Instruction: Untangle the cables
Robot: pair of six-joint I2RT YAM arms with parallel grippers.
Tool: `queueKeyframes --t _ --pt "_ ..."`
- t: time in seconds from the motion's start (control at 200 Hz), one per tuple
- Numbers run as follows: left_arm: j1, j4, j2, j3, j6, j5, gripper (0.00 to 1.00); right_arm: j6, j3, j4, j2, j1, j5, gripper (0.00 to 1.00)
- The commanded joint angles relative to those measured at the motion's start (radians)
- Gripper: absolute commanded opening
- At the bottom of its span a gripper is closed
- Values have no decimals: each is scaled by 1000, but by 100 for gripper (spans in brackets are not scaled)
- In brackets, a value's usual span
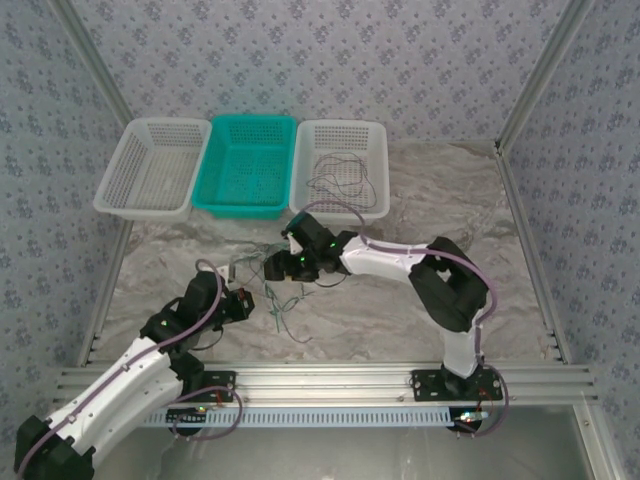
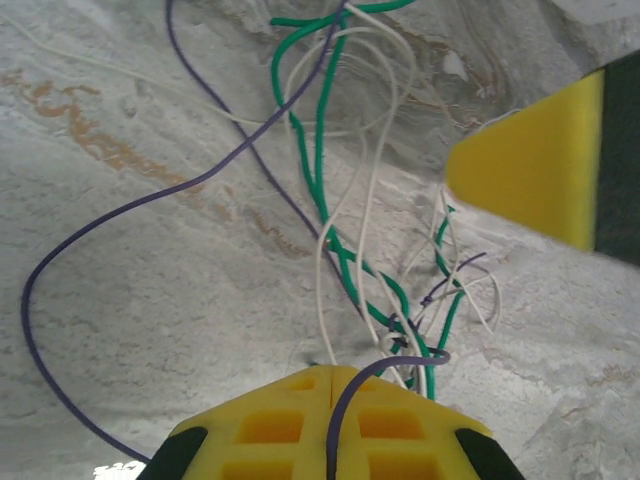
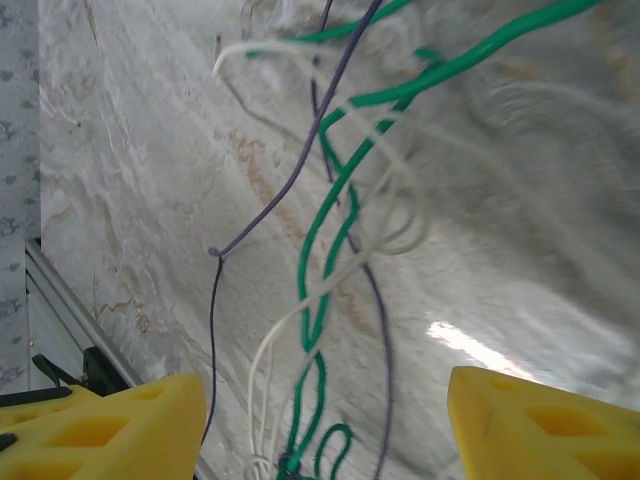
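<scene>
A tangle of thin cables lies on the marble table between my two grippers. In the left wrist view a green cable, a white cable and a purple cable twist together. My left gripper is shut, and the purple cable runs into the seam between its yellow pads. My right gripper hangs over the tangle's far end with its jaws wide apart. The green cable, the white cable and the purple cable pass loosely between them.
Three baskets stand in a row at the back: a white basket, a teal basket and another white basket with thin dark cables in it. An aluminium rail runs along the near edge.
</scene>
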Motion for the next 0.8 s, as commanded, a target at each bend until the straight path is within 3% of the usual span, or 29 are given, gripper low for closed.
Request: queueKeyframes --t 0.0,0.21,0.345,0.495,0.65,0.795 --pt "-3 -23 2 -1 -22 -29 0 58 47 -101 62 22 -12 65" --pt "-4 4 19 -3 6 -11 0 83 135 -104 171 33 7 69" --pt "-4 -10 -4 7 13 -27 0 99 214 -120 247 42 23 62" --pt "-3 -44 -48 22 16 -73 0 127 189 -102 267 51 41 39" --pt "1 -116 -79 53 -17 -157 0 123 96 -32 183 23 49 0" --pt "48 -261 -79 128 -53 -266 0 101 -61 27 -29 -26 120 0"
